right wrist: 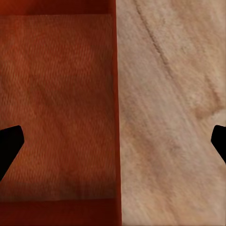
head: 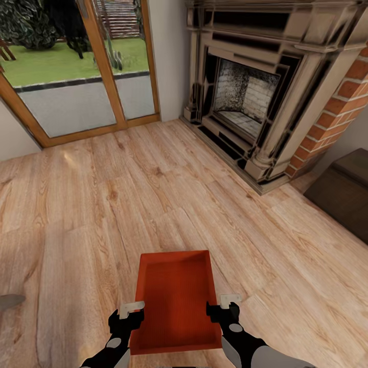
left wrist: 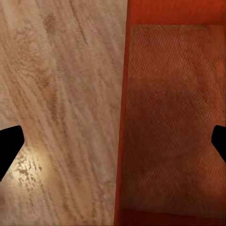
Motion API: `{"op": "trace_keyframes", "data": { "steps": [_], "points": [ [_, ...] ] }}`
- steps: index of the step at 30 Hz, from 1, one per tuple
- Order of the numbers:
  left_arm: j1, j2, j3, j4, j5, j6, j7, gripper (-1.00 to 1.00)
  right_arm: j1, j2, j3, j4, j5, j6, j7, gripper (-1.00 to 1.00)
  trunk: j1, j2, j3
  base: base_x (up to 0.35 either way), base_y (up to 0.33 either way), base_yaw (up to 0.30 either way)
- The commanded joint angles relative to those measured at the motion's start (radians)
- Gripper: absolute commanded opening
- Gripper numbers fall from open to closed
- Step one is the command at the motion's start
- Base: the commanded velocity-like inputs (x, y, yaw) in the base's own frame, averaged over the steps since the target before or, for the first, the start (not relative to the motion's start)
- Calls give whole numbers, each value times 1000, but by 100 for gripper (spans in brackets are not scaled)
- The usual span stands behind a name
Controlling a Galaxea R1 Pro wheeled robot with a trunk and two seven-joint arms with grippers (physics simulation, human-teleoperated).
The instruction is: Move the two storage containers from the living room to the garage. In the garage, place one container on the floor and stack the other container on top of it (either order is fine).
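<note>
Left gripper fingers spread astride container left wall | right gripper likewise, right wall | container on living-room plank floor near fireplace | advice: pinch both walls evenly, lift level.

Home living room: brick fireplace

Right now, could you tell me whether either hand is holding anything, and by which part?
Nothing is held: the left hand and right hand are open, each straddling a long side wall of the orange-red storage container.
</note>
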Motion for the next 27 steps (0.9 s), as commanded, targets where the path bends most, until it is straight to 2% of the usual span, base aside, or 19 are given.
{"op": "trace_keyframes", "data": {
  "steps": [1, 19, 27],
  "points": [
    [-1, 0, 2, 1, -1, -4, 2, 100, -1, 0, 9, 1, -9, -4, -3, 100, 4, -7, -4, 0, 0, 0],
    [-1, 0, 2, 1, -1, -4, 2, 100, -1, 0, 9, 1, -11, -4, -3, 100, 73, -133, -60, 0, 0, 0],
    [-1, -1, 2, 0, 0, -7, 3, 100, 0, 0, 9, 1, -11, -4, -3, 100, 73, -133, -60, 0, 0, 0]
  ]
}}
